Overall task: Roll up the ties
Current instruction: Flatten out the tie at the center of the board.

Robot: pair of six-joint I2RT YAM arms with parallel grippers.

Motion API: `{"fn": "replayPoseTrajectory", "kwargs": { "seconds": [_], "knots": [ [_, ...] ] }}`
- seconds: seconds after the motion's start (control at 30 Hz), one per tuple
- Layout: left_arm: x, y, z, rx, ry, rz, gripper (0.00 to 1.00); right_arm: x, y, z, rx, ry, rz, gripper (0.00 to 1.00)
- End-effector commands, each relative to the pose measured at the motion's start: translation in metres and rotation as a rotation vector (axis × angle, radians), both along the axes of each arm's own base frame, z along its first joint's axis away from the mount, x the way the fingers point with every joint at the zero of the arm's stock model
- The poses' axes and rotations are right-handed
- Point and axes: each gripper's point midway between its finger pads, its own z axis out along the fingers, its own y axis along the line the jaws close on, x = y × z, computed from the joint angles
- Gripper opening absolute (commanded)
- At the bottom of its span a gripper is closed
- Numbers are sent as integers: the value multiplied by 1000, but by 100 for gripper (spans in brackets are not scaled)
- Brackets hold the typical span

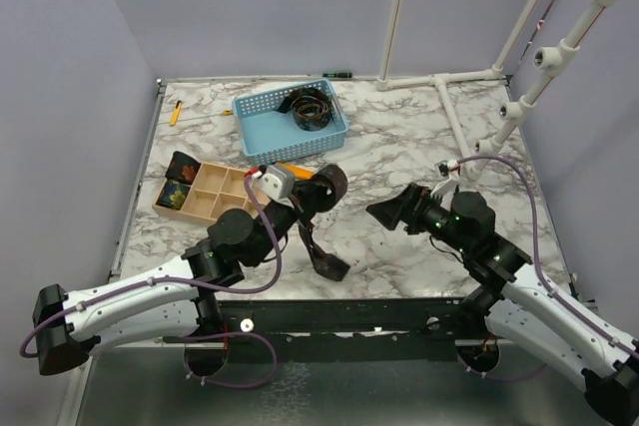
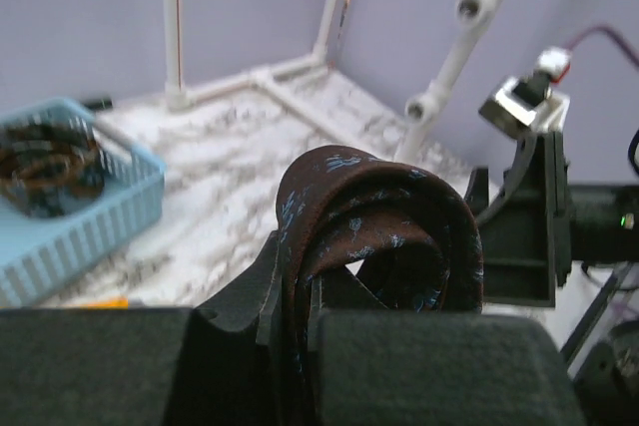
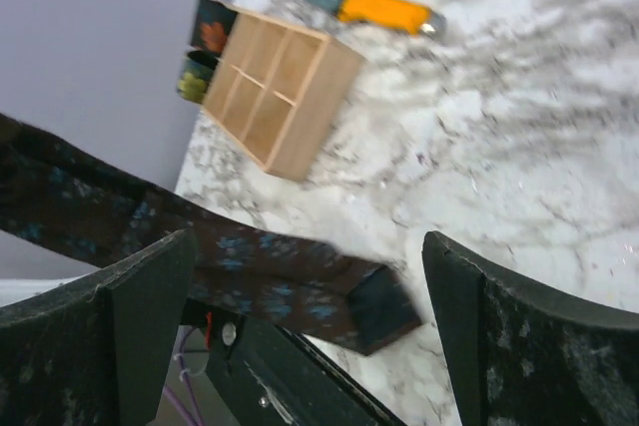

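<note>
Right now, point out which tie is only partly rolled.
The blue-patterned tie in the left hand: its tail hangs in the air above the table, while the others sit tucked in the blue basket and wooden organizer.

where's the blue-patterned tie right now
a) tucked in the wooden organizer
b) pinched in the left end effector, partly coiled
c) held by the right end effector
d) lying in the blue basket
b: the blue-patterned tie loops up in a coil from the shut left end effector, while the right end effector stands open and holds nothing.
</note>
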Motion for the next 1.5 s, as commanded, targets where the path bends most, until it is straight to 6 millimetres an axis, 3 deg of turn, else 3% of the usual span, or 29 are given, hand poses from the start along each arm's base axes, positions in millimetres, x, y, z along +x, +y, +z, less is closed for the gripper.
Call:
{"fn": "replayPoseTrajectory", "kwargs": {
  "seconds": [0.0, 0.1, 0.2, 0.37, 0.47, 0.67, 0.9, 1.07, 1.27, 1.47],
  "knots": [
    [-8, 6, 105, -51, -246, -30, 0, -5, 0, 45, 1, -179, 64, 99],
    [-16, 3, 149, -134, -339, -66, 0, -13, 3, 66, 115, -221, 79, 99],
    [-27, -9, 188, -179, -433, -136, 0, -26, 16, 107, 287, -314, 163, 99],
    [-51, -31, 247, -270, -495, -298, 0, -56, 33, 163, 337, -575, 401, 99],
    [-69, -44, 275, -335, -465, -427, 0, -81, 38, 189, 336, -754, 554, 99],
    [-106, -54, 318, -415, -428, -655, 0, -105, 44, 227, 308, -948, 737, 99],
    [-123, -44, 333, -437, -422, -724, 0, -131, 36, 251, 336, -1024, 846, 100],
    [-133, -46, 338, -457, -428, -786, 0, -136, 42, 260, 383, -998, 933, 100],
    [-133, -49, 343, -471, -443, -792, 0, -129, 54, 270, 430, -944, 985, 99],
    [-118, -48, 343, -491, -455, -710, 0, -108, 65, 257, 432, -848, 927, 92]
  ]
}}
